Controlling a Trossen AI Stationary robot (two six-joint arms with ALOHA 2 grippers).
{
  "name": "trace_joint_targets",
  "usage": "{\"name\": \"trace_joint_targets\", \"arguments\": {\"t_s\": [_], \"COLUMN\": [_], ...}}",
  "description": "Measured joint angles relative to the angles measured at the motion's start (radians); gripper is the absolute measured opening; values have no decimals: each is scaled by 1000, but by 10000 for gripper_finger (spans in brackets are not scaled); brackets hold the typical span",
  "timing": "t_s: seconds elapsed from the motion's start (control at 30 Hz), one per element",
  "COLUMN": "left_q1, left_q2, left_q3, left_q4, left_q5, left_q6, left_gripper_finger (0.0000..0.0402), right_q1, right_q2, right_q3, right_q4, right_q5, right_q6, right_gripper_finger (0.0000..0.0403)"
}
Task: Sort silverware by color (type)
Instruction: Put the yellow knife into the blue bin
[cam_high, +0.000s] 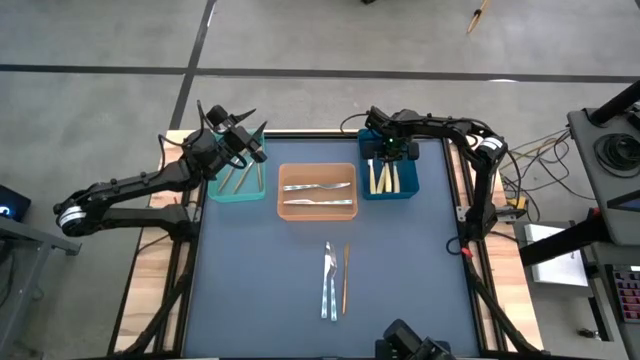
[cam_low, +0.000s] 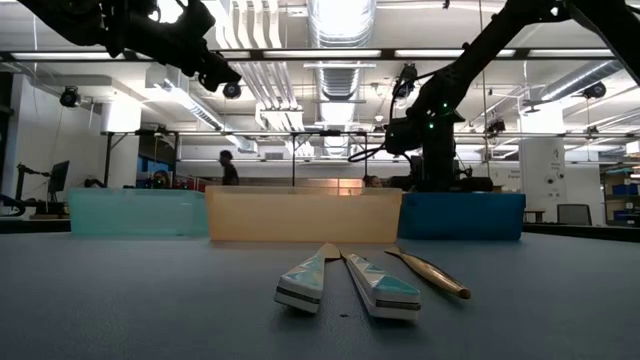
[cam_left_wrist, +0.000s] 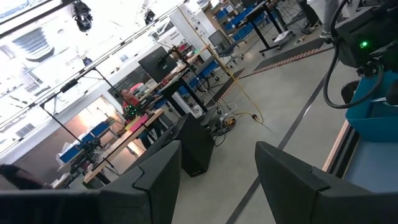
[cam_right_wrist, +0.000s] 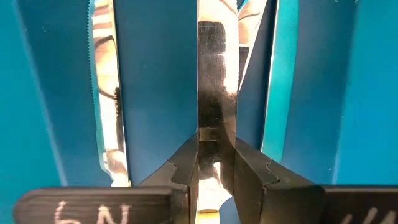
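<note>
Three bins in a row at the far side of the table: one teal bin (cam_high: 236, 187), one orange bin (cam_high: 317, 195), one blue bin (cam_high: 390, 180). Orange bin holds two silver pieces (cam_high: 318, 186), lying lengthwise one above the other. Teal bin holds gold pieces (cam_high: 240, 176), roughly three, exact count hard to tell under the arm. Blue bin holds cream-handled pieces (cam_high: 383, 178), about four, partly hidden by the gripper. Loose on the table mat: three pieces, two silver ones (cam_high: 329, 281) side by side and one gold piece (cam_high: 345, 278) just beside them. Two robot arms, two grippers: left gripper (cam_high: 232, 122), right gripper (cam_high: 392, 150).
</note>
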Motion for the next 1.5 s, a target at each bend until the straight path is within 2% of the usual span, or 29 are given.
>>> {"name": "trace_joint_targets", "arguments": {"t_s": [1.37, 1.5], "left_q1": [0, 0], "left_q2": [0, 0], "left_q3": [0, 0], "left_q4": [0, 0], "left_q5": [0, 0], "left_q6": [0, 0], "left_gripper_finger": [187, 187], "right_q1": [0, 0], "right_q2": [0, 0], "right_q3": [0, 0], "right_q4": [1, 1], "right_q5": [-9, -9], "right_q6": [6, 6], "right_gripper_finger": [53, 85]}}
